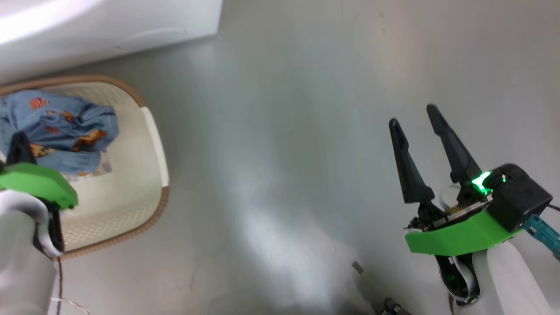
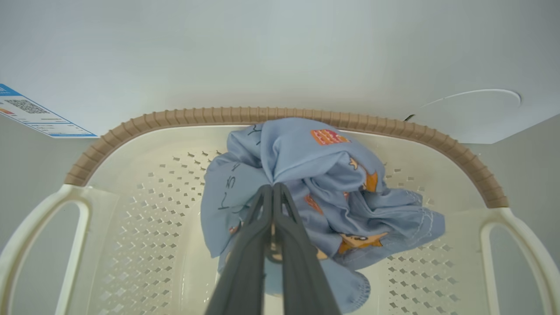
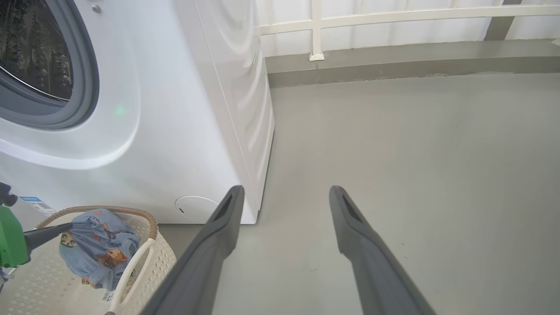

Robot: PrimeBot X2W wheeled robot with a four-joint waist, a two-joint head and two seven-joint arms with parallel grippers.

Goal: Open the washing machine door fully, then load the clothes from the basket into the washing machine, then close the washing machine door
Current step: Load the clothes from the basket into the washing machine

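The cream basket (image 1: 155, 144) with a brown rim stands on the floor in front of the washing machine (image 3: 175, 109). Light blue clothes (image 2: 306, 175) with orange prints lie bunched inside it. My left gripper (image 2: 272, 187) reaches down into the basket and is shut on a fold of the clothes, which gathers at the fingertips. In the head view the left gripper (image 1: 19, 146) is at the lower left over the clothes (image 1: 61, 127). My right gripper (image 1: 413, 116) hangs open and holds nothing, well to the right over bare floor. The drum opening (image 3: 35, 48) shows uncovered inside its grey ring; the washing machine door is out of view.
A blue sticker (image 2: 35, 111) and a round flap (image 2: 472, 98) sit low on the machine's front, just behind the basket rim (image 2: 284, 114). Grey floor (image 3: 415, 153) stretches to the machine's right, up to a raised kerb and white railing (image 3: 393, 17).
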